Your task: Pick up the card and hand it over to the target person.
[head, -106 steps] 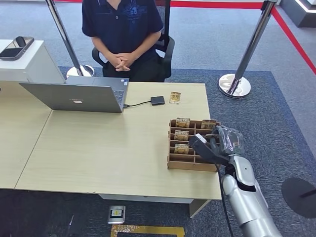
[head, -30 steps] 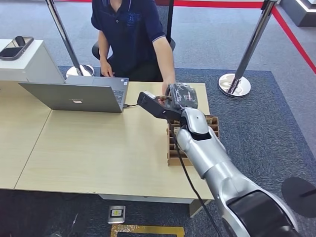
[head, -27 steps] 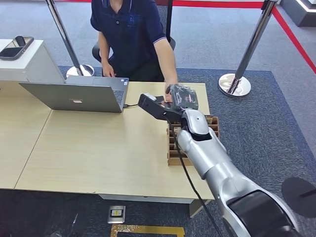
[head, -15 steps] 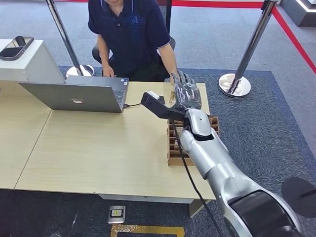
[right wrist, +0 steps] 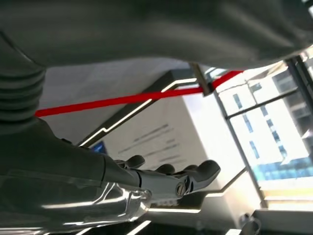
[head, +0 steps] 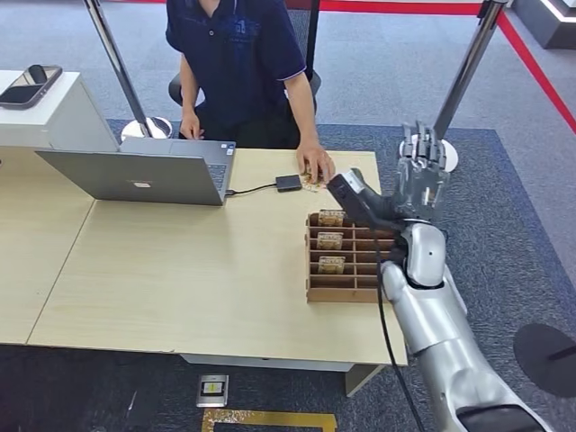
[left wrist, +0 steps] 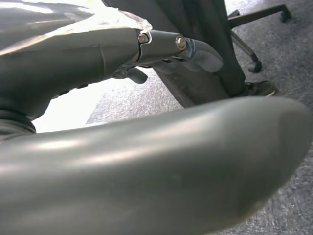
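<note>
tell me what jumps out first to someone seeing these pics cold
The robot's right hand stands out: raised upright off the table's right end with fingers spread and nothing in it, above the wooden organizer that holds small cards in its left column. Next comes the seated person's hand, pressed on a card at the table's far edge beside a small black device. A grey laptop sits at the far left of the table.

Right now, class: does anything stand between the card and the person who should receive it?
Nothing visible does. The card lies on the table under the person's hand, while the right hand is raised apart, holding nothing.
</note>
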You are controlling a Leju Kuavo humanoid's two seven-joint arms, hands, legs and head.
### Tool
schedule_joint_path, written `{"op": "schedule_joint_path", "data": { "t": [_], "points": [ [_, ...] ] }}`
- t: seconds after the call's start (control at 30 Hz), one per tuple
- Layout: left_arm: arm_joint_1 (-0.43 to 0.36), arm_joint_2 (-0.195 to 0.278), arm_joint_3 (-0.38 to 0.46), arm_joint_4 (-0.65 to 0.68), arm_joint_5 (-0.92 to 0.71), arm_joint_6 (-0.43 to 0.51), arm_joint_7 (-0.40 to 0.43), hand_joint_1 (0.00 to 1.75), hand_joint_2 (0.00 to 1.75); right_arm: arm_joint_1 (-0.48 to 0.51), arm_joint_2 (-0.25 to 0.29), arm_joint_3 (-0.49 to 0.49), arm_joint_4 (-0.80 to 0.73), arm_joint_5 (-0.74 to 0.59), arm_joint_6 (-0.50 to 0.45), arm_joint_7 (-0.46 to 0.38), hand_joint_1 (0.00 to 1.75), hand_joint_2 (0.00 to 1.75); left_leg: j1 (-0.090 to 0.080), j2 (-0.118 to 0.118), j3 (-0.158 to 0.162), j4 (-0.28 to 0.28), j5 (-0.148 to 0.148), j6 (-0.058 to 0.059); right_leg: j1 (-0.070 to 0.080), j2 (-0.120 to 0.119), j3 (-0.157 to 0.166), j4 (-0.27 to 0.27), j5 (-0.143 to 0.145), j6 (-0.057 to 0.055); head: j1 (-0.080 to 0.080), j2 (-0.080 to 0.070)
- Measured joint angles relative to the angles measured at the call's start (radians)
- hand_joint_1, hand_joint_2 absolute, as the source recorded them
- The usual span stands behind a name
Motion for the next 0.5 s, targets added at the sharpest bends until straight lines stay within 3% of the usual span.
{"op": "schedule_joint_path", "data": {
  "t": [0.1, 0.23, 0.27, 0.33, 0.4, 0.5],
  "points": [
    [0.0, -0.002, 0.009, 0.0, 0.012, 0.007, 0.003, 0.0, 0.0, 0.16, 0.051, -0.204, -0.232, -0.113, -0.023, -0.12, 0.0, 0.0, 0.0, -0.002, -0.001, 0.0, -0.001, 0.001, 0.0, -0.001, 0.0, 0.0, -0.001, 0.0, 0.0, 0.0],
    [-0.001, -0.008, 0.019, 0.0, 0.016, 0.009, 0.001, 0.0, 0.0, 0.234, 0.17, -0.555, -0.294, -0.469, -0.023, -0.39, 0.0, 0.0, -0.001, 0.0, -0.002, 0.001, -0.003, 0.0, -0.001, 0.002, -0.003, 0.002, -0.002, 0.001, 0.0, 0.0],
    [-0.002, -0.01, 0.02, 0.0, 0.015, 0.008, 0.0, 0.0, 0.0, 0.24, 0.178, -0.625, -0.28, -0.558, -0.023, -0.423, 0.0, 0.0, -0.001, 0.0, -0.001, 0.001, -0.003, 0.0, -0.001, 0.001, -0.002, 0.002, -0.002, 0.001, 0.0, 0.0],
    [-0.003, -0.013, 0.019, 0.0, 0.012, 0.005, -0.002, 0.0, 0.0, 0.266, 0.173, -0.76, -0.209, -0.775, -0.023, -0.482, 0.0, 0.0, -0.001, -0.001, -0.001, 0.001, -0.004, 0.0, -0.001, 0.001, -0.002, 0.001, -0.002, 0.002, 0.0, 0.0],
    [-0.004, -0.015, 0.015, 0.0, 0.005, 0.001, -0.002, 0.0, 0.0, 0.273, 0.153, -0.881, -0.085, -0.907, -0.023, -0.532, 0.0, 0.0, 0.0, -0.003, 0.0, 0.0, -0.003, 0.001, 0.0, -0.002, 0.0, -0.001, -0.002, 0.002, 0.0, 0.0],
    [-0.006, -0.015, 0.008, 0.001, -0.003, -0.003, 0.002, 0.0, 0.0, 0.208, 0.11, -1.118, 0.246, -0.952, -0.023, -0.607, 0.0, 0.0, 0.0, -0.003, 0.001, -0.001, -0.003, 0.001, 0.0, -0.002, 0.002, -0.004, -0.001, 0.002, 0.0, 0.0]
  ]
}}
